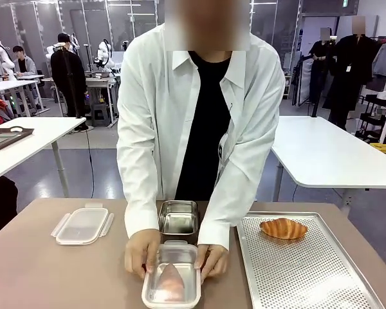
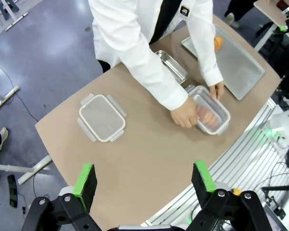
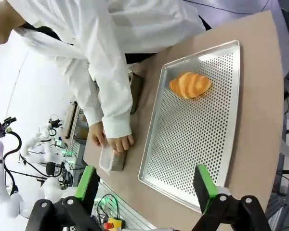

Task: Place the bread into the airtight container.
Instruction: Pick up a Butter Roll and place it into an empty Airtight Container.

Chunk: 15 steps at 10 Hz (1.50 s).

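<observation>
At the table's (image 1: 26, 270) left end sits a flat plastic lid (image 1: 82, 225), clear and round-cornered, with clip flaps on its sides. Mid-table stands an empty steel tub (image 1: 178, 217), rectangular and shiny. Just nearer the robot lies the container (image 1: 186, 296), a steel pan of like shape under a cloudy lid. The bread (image 1: 169, 281) lies inside it, a pinkish-brown wedge seen dimly through the lid. A person in a white shirt holds the container with two hands (image 1: 141, 252), one on each long side, fingers at the lid's edges. To the right lies a large perforated metal tray (image 1: 296, 270) with a raised rim. A golden, ridged croissant (image 1: 283, 228) rests at its far end, and the rest of the sheet is bare.

Bare brown tabletop runs between the flat lid and container, and from the flat lid to the near edge. The tray reaches close to the table's near and right edges.

The left gripper (image 2: 144, 185) hangs high over the near edge, its green pads (image 2: 86, 178) wide apart and holding nothing. The container lies well ahead of them and to their right, with open table between. The right gripper (image 3: 144, 185) is likewise spread and empty above the tray's near part. The croissant lies well beyond its fingers, and the container with the bread sits well apart, beside the tray's edge.
</observation>
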Motion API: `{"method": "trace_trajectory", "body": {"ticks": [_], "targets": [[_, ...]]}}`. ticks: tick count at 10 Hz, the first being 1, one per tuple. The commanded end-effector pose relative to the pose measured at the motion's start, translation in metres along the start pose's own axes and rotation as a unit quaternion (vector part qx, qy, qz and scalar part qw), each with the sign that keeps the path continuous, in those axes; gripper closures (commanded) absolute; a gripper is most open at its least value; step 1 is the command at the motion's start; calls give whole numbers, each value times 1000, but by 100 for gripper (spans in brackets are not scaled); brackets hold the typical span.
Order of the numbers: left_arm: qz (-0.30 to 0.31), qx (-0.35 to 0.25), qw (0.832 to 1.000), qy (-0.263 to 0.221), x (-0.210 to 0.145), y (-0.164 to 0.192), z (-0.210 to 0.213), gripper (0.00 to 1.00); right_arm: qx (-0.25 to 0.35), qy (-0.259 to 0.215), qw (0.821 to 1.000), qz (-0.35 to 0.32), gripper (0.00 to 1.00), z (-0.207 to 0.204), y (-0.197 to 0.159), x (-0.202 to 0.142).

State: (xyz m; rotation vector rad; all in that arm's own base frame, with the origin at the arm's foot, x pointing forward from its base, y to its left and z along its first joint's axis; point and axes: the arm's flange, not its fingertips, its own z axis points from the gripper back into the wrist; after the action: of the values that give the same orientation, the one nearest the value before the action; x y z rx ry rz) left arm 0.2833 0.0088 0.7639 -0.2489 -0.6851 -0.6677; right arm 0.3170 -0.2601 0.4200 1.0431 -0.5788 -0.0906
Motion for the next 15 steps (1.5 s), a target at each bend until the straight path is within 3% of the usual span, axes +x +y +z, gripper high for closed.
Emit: {"method": "trace_trajectory", "body": {"ticks": [1,15], "targets": [[-9,0,1000,2,0,0,0,0,-2,8,1000,2,0,5,6,3],[-9,0,1000,2,0,0,0,0,-2,8,1000,2,0,5,6,3]]}}
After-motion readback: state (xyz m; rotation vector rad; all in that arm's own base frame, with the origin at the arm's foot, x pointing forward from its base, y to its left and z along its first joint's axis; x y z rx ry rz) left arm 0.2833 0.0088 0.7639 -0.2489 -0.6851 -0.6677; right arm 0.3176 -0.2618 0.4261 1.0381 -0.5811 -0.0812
